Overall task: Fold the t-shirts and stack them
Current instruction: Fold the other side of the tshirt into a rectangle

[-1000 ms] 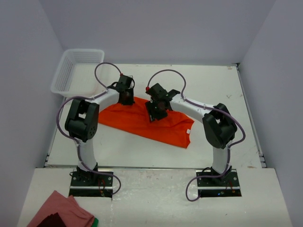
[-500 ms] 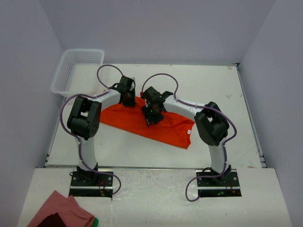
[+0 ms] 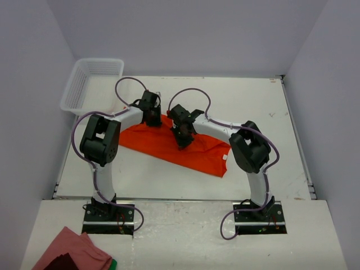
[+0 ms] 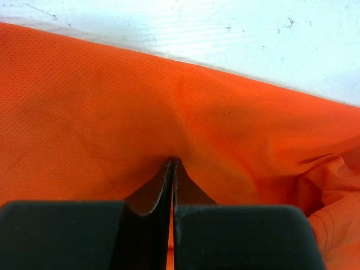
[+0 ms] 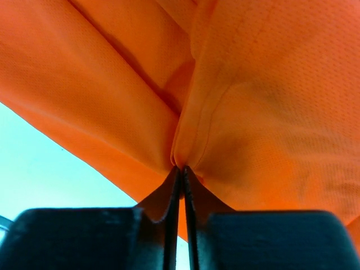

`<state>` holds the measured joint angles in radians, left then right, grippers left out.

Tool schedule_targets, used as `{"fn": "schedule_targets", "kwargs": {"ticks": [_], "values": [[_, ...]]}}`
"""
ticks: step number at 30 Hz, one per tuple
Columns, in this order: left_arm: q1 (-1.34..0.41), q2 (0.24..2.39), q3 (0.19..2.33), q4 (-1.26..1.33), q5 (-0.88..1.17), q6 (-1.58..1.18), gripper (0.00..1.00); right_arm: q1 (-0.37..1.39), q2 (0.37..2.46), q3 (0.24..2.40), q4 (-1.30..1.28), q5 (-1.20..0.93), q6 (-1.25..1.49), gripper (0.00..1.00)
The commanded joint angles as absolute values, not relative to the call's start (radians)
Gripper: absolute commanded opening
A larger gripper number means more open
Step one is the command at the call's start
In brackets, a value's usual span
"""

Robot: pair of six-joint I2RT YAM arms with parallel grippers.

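An orange-red t-shirt lies spread and partly bunched on the white table, between the two arms. My left gripper sits at the shirt's far left edge. In the left wrist view its jaws are shut, with the fabric drawn into a small peak at the tips. My right gripper is down on the shirt's middle. In the right wrist view its jaws are shut on a raised fold with a hem seam, pinched at the tips.
A white mesh basket stands at the table's far left corner. A pink cloth lies on the near ledge, left of the left arm's base. Bare table lies to the right of the shirt.
The right arm moved left and down onto the shirt's middle, and its jaws went from open to shut on a fold. The left gripper stayed shut in place.
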<state>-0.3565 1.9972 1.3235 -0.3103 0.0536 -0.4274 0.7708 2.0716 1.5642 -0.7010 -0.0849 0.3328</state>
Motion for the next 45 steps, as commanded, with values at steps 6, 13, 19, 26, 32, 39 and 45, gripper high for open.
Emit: {"fn": "schedule_targets", "kwargs": {"ticks": [6,13,19,26,32,39,45], "values": [[-0.348,2.023,1.302,-0.27,0.081,-0.423,0.0,0.807,1.893,1.479,-0.696,-0.029,0.374,0.0],[-0.348,2.034,1.299,-0.259,0.098,-0.428,0.0,0.841,1.812,1.439,-0.721,-0.002,0.399,0.0],[-0.348,2.022,1.293,-0.259,0.1,-0.423,0.0,0.844,1.773,1.348,-0.698,0.018,0.419,0.0],[-0.348,2.022,1.289,-0.259,0.103,-0.42,0.0,0.845,1.744,1.25,-0.658,0.006,0.437,0.0],[-0.348,2.019,1.289,-0.259,0.107,-0.419,0.0,0.845,1.723,1.183,-0.621,0.006,0.454,0.0],[-0.347,2.019,1.281,-0.259,0.104,-0.416,0.0,0.845,1.694,1.14,-0.598,0.017,0.48,0.04],[-0.347,1.997,1.278,-0.265,0.08,-0.414,0.0,0.845,1.68,1.103,-0.594,0.061,0.526,0.07]]}}
